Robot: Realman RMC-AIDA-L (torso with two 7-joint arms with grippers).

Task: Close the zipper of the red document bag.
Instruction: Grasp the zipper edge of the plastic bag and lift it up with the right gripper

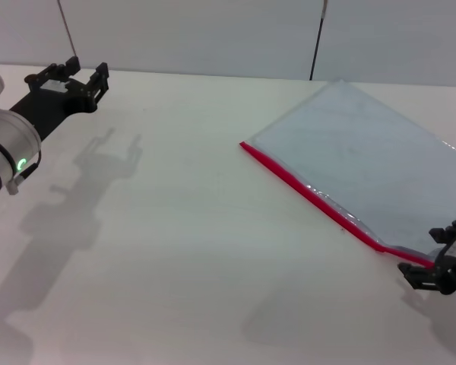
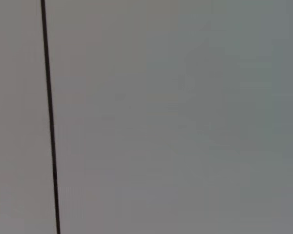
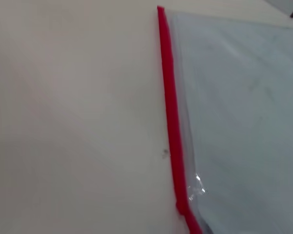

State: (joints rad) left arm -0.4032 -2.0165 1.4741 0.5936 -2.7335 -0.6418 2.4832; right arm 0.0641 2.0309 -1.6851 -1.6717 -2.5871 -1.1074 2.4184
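The red document bag (image 1: 372, 160) lies flat at the right of the white table, a translucent pale blue-grey pouch; the right wrist view shows it too (image 3: 239, 117). The zipper (image 1: 311, 194) is the bright red strip on the long edge facing the table's middle, seen close in the right wrist view (image 3: 170, 107). A small bump (image 3: 182, 209) sits on the strip toward its near end. My right gripper (image 1: 425, 258) stands open low at the bag's near corner, at the zipper's near end. My left gripper (image 1: 82, 76) hangs open above the far left of the table, well away from the bag.
The white table (image 1: 182, 228) stretches bare to the left of the bag. A pale wall with dark vertical seams (image 1: 318, 38) stands behind it. The left wrist view holds only that wall and one seam (image 2: 50, 117).
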